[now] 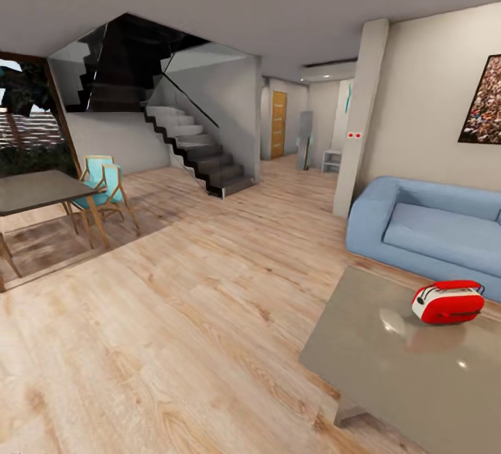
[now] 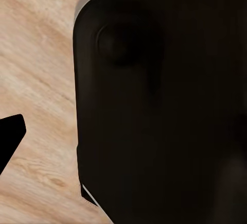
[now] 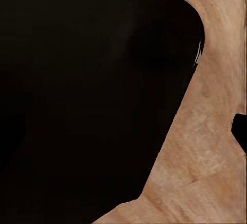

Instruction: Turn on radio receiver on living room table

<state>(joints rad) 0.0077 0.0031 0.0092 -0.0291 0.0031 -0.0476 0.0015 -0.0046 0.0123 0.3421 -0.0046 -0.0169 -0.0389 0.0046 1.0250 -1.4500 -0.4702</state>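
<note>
Pale, grainy wood-plank floor point(image 1: 174, 315) runs matt across the room. The long grey-brown table top point(image 1: 390, 370) is glossy, mirroring the smooth red plastic-looking radio point(image 1: 447, 301). Far right, the blue sofa point(image 1: 431, 231) looks soft and matt, like cloth.

- A home's open living room: blue sofa point(image 1: 431, 231) by a low glossy table point(image 1: 390, 363).
- Light wood plank floor point(image 1: 174, 315), staircase point(image 1: 195, 147) behind.
- Dining table point(image 1: 35, 189) with teal chairs point(image 1: 104, 186), framed picture point(image 1: 483, 102).
</note>
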